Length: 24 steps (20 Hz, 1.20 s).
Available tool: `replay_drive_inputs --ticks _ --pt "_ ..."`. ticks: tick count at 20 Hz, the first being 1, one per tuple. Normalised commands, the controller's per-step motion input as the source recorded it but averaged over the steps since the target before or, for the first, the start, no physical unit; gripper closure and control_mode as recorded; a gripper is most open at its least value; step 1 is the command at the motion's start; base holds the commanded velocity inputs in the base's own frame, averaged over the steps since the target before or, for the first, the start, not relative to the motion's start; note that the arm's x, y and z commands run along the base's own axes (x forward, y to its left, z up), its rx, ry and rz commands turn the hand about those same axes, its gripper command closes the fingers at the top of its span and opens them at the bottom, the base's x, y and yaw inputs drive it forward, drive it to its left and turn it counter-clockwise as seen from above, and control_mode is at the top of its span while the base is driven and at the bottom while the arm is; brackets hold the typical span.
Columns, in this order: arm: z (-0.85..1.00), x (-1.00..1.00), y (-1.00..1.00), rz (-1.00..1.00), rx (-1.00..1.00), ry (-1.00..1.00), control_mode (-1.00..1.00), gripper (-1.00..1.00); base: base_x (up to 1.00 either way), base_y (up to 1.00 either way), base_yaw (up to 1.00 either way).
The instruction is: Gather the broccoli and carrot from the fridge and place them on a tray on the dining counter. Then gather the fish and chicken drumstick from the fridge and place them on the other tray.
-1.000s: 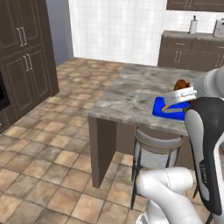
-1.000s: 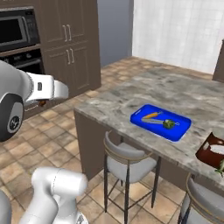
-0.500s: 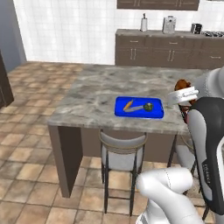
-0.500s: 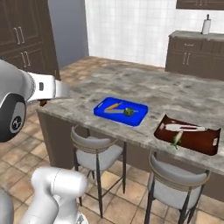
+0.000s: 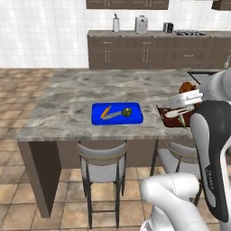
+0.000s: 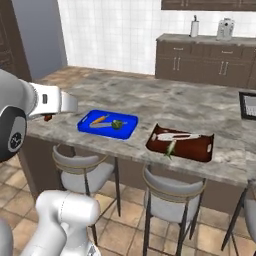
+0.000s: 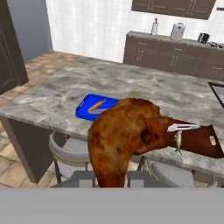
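The drumstick (image 7: 127, 138) sits big and brown right in front of us in the hand view, with its thin end down between the two dark tips of our gripper (image 7: 113, 177). Our gripper is squeezed tight on it. In the left base view we can see a bit of the drumstick (image 5: 186, 87) poking up behind our white arm, up in the air near the right end of the counter (image 5: 67, 103).

On the counter lie two trays, side by side but not touching. The blue tray (image 6: 107, 124) holds the carrot (image 6: 100, 119) and the broccoli (image 6: 117, 124), close together (the carrot is the orange stick, the broccoli the small green lump). The brown tray (image 6: 182, 146) holds the fish (image 6: 175, 136), which is small and green. A long pale thing lies just beside the fish; it looks like a utensil.

Stools (image 5: 102, 158) stand under the near edge of the counter. Far behind, dark cabinets (image 5: 149, 52) run along the white tiled wall.
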Motion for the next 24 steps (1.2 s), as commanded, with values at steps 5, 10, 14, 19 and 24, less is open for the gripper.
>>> replay_drive_inputs --ticks 5,10,14,19,24 --pt "0.0 0.0 0.0 0.0 0.0 0.0 1.0 1.0 0.2 -0.65 -0.24" --pt "0.0 0.0 0.0 0.0 0.0 0.0 1.0 1.0 0.2 -0.63 -0.2" --pt "0.0 0.0 0.0 0.0 0.0 0.0 1.0 1.0 0.44 -0.5 -0.12" --pt "0.0 0.0 0.0 0.0 0.0 0.0 1.0 1.0 0.52 -0.4 -0.08" --pt "0.0 0.0 0.0 0.0 0.0 0.0 1.0 1.0 0.63 -0.22 -0.04"
